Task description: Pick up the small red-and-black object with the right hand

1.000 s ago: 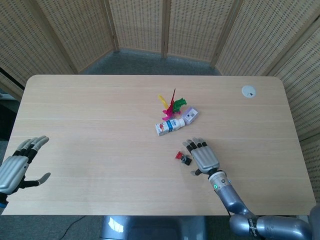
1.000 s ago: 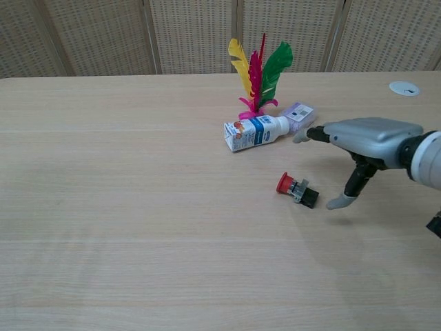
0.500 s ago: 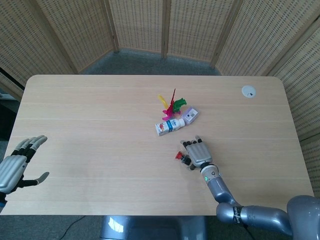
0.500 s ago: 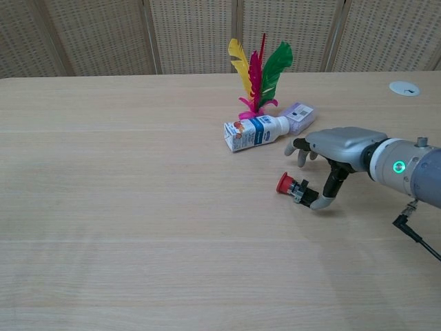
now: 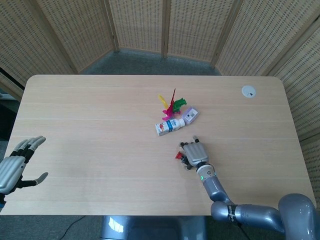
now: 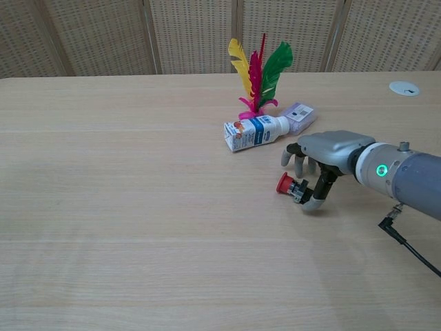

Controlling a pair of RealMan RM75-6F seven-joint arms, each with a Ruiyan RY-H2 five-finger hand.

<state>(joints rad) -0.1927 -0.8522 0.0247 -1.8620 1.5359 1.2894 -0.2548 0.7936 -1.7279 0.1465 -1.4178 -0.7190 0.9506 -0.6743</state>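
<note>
The small red-and-black object (image 6: 292,187) lies on the wooden tabletop (image 6: 138,207), a little in front of the middle and toward the right side. Its red cap points to the left and its black body points to the right. The right hand (image 6: 321,156) is over the black end, palm down. The thumb reaches down to the tabletop and touches the black end, and the other fingers (image 6: 298,155) hang just above and behind the object. The object rests on the wood, so the hand is around it, but I cannot tell if the grasp is already firm. In the head view the same hand (image 5: 194,153) covers most of the object (image 5: 178,155), and the red cap and part of the dark body show beside it.

The left hand (image 5: 14,165) is well apart, at the left edge of the tabletop, with fingers spread and holding nothing.

Behind the object lies a small bottle (image 6: 253,132) on its side, next to a feather shuttlecock (image 6: 258,72) and a little purple box (image 6: 298,114). A white round disc (image 6: 403,87) sits near the far right corner.
</note>
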